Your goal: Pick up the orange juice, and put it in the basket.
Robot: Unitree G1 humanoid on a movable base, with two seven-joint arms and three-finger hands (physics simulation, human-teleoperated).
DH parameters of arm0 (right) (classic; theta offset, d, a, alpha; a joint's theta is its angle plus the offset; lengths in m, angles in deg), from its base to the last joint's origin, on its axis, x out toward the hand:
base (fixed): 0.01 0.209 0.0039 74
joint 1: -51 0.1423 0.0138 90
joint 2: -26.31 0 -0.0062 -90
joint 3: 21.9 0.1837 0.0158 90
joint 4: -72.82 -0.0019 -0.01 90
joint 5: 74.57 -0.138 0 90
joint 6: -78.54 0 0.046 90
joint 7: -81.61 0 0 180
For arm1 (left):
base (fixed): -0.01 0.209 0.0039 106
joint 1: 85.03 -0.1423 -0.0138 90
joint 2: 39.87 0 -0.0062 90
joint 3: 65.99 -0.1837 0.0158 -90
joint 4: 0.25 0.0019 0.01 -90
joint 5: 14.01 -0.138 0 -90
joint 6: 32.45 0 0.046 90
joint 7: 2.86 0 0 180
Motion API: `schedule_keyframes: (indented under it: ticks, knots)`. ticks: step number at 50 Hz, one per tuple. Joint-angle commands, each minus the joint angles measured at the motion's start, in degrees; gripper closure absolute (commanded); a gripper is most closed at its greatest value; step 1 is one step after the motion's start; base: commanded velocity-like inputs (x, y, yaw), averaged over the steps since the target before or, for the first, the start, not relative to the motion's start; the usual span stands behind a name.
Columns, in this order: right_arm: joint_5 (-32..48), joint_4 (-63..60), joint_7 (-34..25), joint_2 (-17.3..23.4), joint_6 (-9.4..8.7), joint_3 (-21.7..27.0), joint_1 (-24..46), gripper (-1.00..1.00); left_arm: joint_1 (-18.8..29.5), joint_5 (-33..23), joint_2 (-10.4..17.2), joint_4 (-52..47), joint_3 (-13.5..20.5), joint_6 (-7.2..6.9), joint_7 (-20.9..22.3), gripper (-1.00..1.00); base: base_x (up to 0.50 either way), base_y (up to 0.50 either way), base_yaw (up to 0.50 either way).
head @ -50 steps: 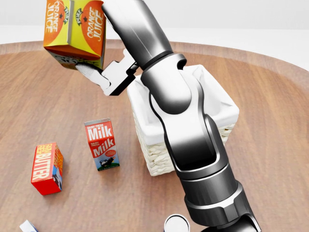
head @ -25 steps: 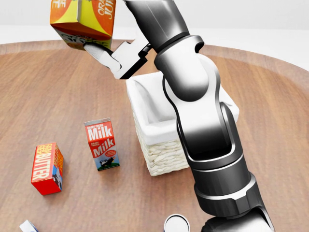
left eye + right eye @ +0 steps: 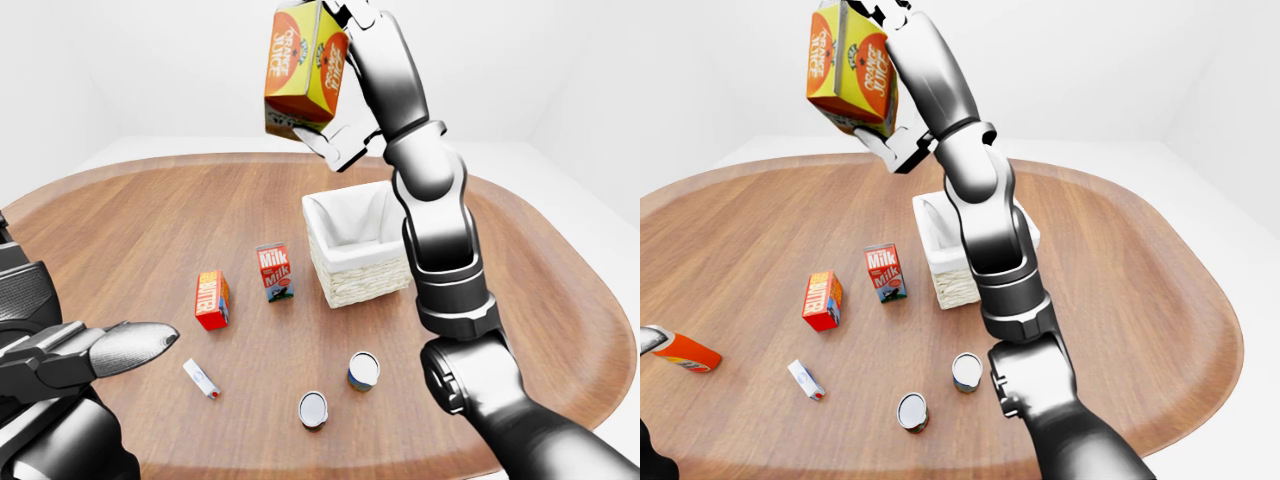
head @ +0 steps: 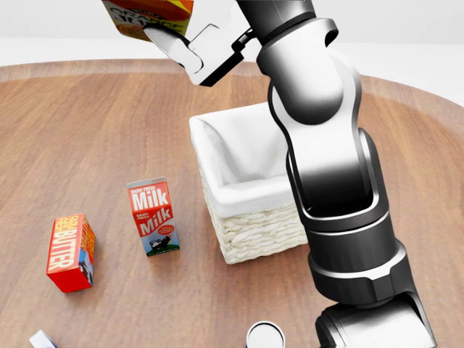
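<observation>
The orange juice carton, orange and yellow, hangs high in the air, above and to the left of the basket in the left-eye view. My right hand is shut on it, one finger under its bottom. In the head view only the carton's bottom shows at the top edge. The wicker basket with a white liner stands on the wooden table, with nothing showing inside it. My left hand sits low at the bottom left, fingers stretched out and holding nothing.
A milk carton and a red butter box stand left of the basket. Two cans and a small tube lie nearer the table's lower edge. An orange bottle lies at the far left.
My right arm has lifted the orange juice carton higher and a little to the right, so it now runs off the top of the head view. The things on the table have not moved.
</observation>
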Motion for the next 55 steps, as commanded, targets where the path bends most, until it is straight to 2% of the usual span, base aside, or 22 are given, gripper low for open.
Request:
schedule_keyframes:
  ticks: [1, 31, 55]
  knots:
    - [-1.3, -0.12, 2.01, 2.98, 0.0, 2.09, 0.78, 1.0, -0.22, 0.86, 0.07, 0.0, 0.29, 0.0, -0.39, -1.0, 0.0, 0.0, 0.0]
    - [-3.97, 0.0, 3.56, 7.05, 0.0, 4.07, -2.48, 1.0, -0.72, 3.19, 1.41, 0.0, -0.09, 0.0, -2.65, -1.0, 0.0, 0.0, 0.0]
    - [-5.99, 3.18, 5.48, 8.33, 0.0, 4.56, -3.5, 1.0, -0.76, 4.6, 2.15, 0.0, -0.05, 0.0, -3.86, -1.0, 0.0, 0.0, 0.0]
